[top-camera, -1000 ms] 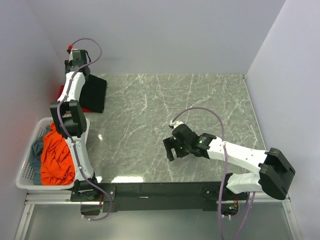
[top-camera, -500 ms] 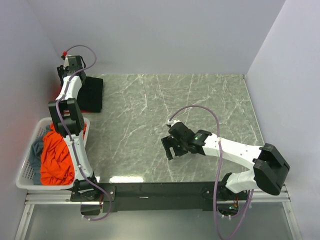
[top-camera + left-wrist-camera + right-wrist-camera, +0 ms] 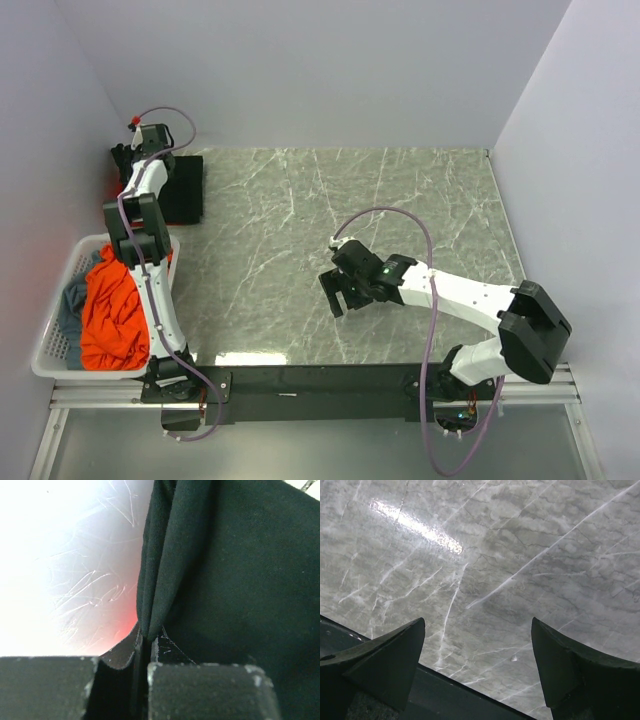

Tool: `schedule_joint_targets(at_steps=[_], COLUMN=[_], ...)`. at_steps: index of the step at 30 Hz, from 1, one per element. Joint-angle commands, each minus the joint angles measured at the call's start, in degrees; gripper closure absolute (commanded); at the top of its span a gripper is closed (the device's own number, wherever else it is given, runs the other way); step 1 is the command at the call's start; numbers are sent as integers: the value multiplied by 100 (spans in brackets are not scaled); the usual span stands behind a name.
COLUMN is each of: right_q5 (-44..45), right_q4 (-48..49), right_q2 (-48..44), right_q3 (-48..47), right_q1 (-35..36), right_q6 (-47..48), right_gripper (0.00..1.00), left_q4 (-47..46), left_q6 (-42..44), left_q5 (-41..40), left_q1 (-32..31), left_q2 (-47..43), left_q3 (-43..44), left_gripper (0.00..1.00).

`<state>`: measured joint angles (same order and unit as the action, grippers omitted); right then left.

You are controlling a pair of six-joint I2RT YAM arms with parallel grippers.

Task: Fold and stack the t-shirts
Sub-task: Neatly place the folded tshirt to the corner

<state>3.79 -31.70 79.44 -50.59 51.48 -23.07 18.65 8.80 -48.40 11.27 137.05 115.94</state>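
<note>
the left gripper (image 3: 142, 652) is pressed together on a fold of the black t-shirt (image 3: 240, 580), at the far left corner of the marble table (image 3: 400, 210). the shirt lies there as a dark folded block, with a blurred patch of red cloth (image 3: 127, 626) just beside it. the right gripper (image 3: 477, 635) hangs spread wide over bare marble near the table's middle, holding nothing. the orange-red t-shirt (image 3: 110, 310) and the grey-blue t-shirt (image 3: 70, 298) lie heaped in the white basket (image 3: 50, 365) at the near left.
</note>
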Motion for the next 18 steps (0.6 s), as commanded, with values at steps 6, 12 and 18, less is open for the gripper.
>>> schedule_joint_targets(at_steps=[6, 12, 18], right_q5=[104, 25, 51], right_q4=[-187, -231, -257], right_q2=[160, 265, 239], right_q3=[-390, -461, -487], right_q1=[-24, -33, -24], right_q6=[57, 66, 75], right_gripper=[8, 9, 9], left_q4=[-793, -1162, -899], left_q6=[526, 843, 483], left_q5=[-591, -873, -575], left_q1=[86, 69, -19], left_q2=[102, 199, -29], left_q3=[271, 113, 148], left_gripper=[99, 59, 23])
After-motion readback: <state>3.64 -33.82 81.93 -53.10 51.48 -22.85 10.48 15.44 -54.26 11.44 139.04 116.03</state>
